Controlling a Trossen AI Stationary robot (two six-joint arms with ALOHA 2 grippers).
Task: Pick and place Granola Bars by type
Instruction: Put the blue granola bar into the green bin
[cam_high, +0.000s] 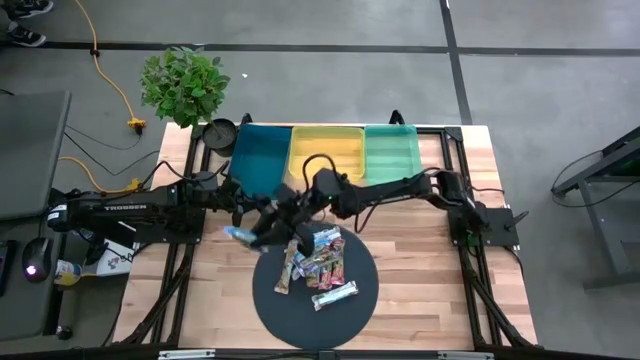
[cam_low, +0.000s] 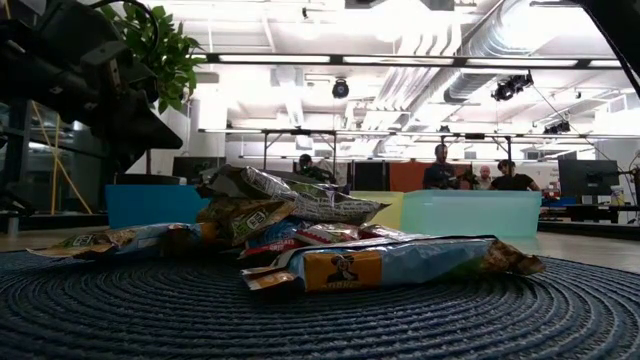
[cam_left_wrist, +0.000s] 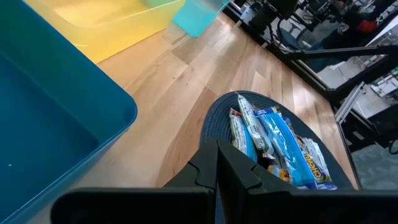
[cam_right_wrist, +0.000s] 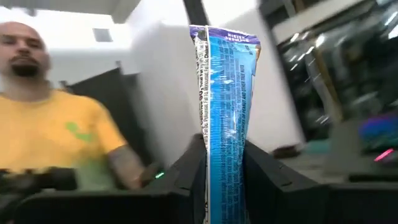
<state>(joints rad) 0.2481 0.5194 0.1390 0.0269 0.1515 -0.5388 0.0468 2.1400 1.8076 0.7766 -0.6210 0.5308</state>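
Several granola bars (cam_high: 318, 262) lie heaped on a round dark woven mat (cam_high: 275, 305), and they also show in the low view (cam_low: 300, 235) and the left wrist view (cam_left_wrist: 273, 146). My right gripper (cam_high: 262, 230) reaches in from the right, above the mat's far-left rim, and is shut on a blue bar (cam_high: 240, 235) (cam_right_wrist: 224, 106). My left gripper (cam_left_wrist: 216, 171) is shut. It hovers near the blue bin's near edge (cam_high: 252, 205) and touches nothing. My right gripper (cam_right_wrist: 222, 190) pinches the blue bar by its one end (cam_right_wrist: 222, 177) between the two fingers. The fingers lie along the bar, coming from the table's right. The rest of the bar sticks out past the fingertips toward the table's left, lifted clear of mat and table.
Three bins stand in a row at the far edge: blue (cam_high: 262, 160), yellow (cam_high: 325, 155) and green (cam_high: 392, 152). A potted plant (cam_high: 183, 85) stands at the far-left corner. Bare wood lies left and right of the mat. People show in the room beyond the table.
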